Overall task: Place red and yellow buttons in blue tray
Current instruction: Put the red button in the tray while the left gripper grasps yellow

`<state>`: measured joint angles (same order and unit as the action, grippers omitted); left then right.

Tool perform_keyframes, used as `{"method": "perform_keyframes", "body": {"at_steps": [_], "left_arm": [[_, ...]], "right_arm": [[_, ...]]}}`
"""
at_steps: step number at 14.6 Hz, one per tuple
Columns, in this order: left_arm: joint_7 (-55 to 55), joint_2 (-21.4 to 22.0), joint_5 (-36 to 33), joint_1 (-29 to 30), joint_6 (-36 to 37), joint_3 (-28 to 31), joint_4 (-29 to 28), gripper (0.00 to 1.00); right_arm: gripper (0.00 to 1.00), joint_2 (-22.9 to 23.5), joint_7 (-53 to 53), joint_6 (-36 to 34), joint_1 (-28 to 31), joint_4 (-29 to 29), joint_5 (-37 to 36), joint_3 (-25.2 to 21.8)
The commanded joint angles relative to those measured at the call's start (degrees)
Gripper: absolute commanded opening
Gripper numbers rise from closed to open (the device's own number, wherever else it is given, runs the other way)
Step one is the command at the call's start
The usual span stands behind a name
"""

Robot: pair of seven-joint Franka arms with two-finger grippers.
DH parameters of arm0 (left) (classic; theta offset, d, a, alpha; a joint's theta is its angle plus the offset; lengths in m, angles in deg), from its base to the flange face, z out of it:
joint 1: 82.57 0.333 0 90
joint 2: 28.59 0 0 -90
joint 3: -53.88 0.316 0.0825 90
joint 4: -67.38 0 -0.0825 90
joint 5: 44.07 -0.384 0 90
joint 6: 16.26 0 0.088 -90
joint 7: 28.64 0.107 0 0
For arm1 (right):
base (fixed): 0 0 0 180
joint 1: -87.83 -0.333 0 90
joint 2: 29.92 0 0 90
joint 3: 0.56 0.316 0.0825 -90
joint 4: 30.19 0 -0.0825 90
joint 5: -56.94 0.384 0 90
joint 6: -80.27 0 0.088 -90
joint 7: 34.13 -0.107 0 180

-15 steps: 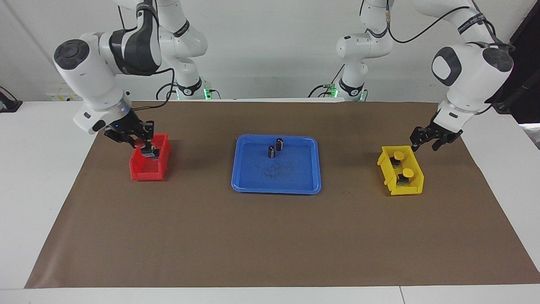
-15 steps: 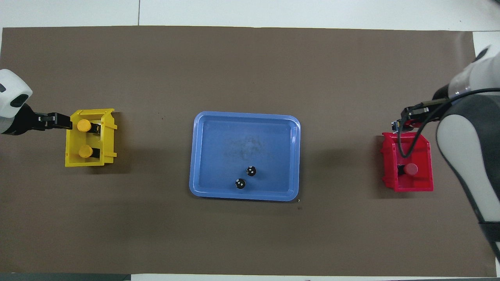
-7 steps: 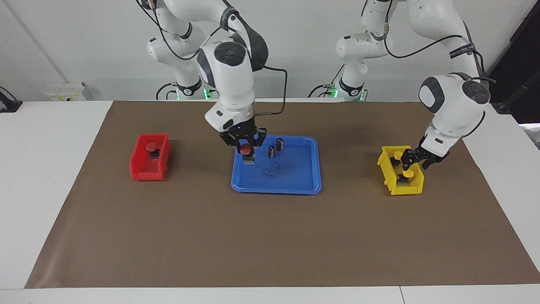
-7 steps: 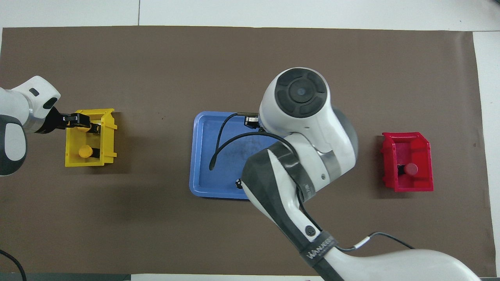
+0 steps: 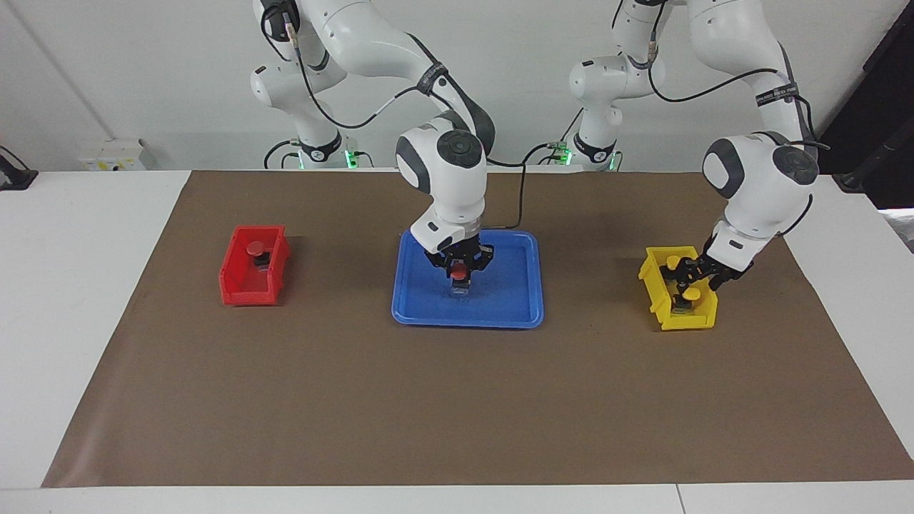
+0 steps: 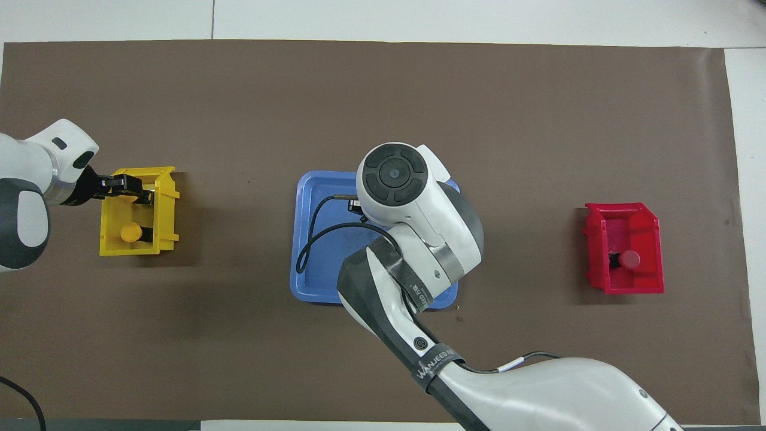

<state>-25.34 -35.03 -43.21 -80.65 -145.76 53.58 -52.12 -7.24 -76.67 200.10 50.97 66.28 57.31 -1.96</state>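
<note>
Since half a second ago the right arm has carried its red button (image 5: pixel 458 270) from the tray's (image 5: pixel 525 300) edge at the right arm's end to over the tray's middle, and the wrist now hides the two dark cylinders that showed there. The left gripper (image 5: pixel 687 275) has sunk a little deeper into the yellow bin (image 5: pixel 655 285).

The right arm reaches in from its base, elbow high, forearm sloping down and the wrist pointing almost straight down over the tray. The right gripper (image 5: pixel 458 270) is clenched on the red button's cap, the black base hanging below, just above or on the tray floor; which, I cannot tell. From overhead the wrist (image 6: pixel 393 176) covers the gripper and the button.

The second red button (image 5: pixel 255 249) sits in the red bin (image 5: pixel 235 282), at the right arm's end of the table, in the half nearer the robots.

The left arm bends down from its base, the wrist tilted toward the yellow bin at the left arm's end. Its gripper is inside the bin, fingers (image 6: pixel 122 182) partly apart around the yellow button (image 5: pixel 672 263) that lies farther from the robots in the facing view; whether they press on it I cannot tell. The other yellow button (image 6: pixel 130 232) stands free in the same bin, just beside the first.

The brown mat (image 5: pixel 457 400) covers the table under the tray and both bins.
</note>
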Motion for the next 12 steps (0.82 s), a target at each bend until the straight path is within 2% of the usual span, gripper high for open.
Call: {"method": "perform_keyframes", "body": {"at_steps": [1, 4, 5, 6, 7, 8, 9, 12], "left_arm": [[-0.6, 0.3, 0.8, -1.1, -2.2, 0.1, -1.2, 0.76], [-0.6, 0.3, 0.8, -1.1, -3.3, 0.1, -2.1, 0.76], [-0.6, -0.4, 0.8, -1.2, -3.6, 0.1, -2.1, 0.76], [-0.6, -1.2, 0.8, -1.2, -4.3, 0.1, -2.1, 0.76], [-0.6, -1.4, 0.8, -1.2, -5.0, 0.1, -2.1, 0.73], [-0.7, -1.4, 0.8, -1.2, -4.5, 0.1, -2.0, 0.39], [-0.7, -1.4, 0.8, -1.1, -4.5, 0.1, -2.0, 0.04], [-0.8, -1.5, 0.9, -1.1, -1.7, 0.1, -0.2, 0.01]], "right_arm": [[0.17, -0.8, -0.8, 3.9, -0.8, 3.5, -1.3, -0.4], [0.24, -1.0, -0.8, 5.8, -1.2, 5.7, -2.8, -0.4], [0.3, -1.0, -0.8, 5.9, -1.2, 5.8, -3.1, -0.4], [0.43, -1.0, -0.8, 5.9, -1.2, 5.9, -3.1, -0.4], [0.49, -1.1, -0.8, 5.9, -1.2, 6.0, -3.1, -0.4], [0.6, -1.0, -0.7, 5.5, -1.1, 5.3, -3.2, -0.4], [0.63, -1.1, -0.7, 5.2, -1.2, 4.2, -3.2, -0.4], [0.64, -4.5, 0.4, 2.4, 1.9, 1.0, -3.2, -1.0]]}}
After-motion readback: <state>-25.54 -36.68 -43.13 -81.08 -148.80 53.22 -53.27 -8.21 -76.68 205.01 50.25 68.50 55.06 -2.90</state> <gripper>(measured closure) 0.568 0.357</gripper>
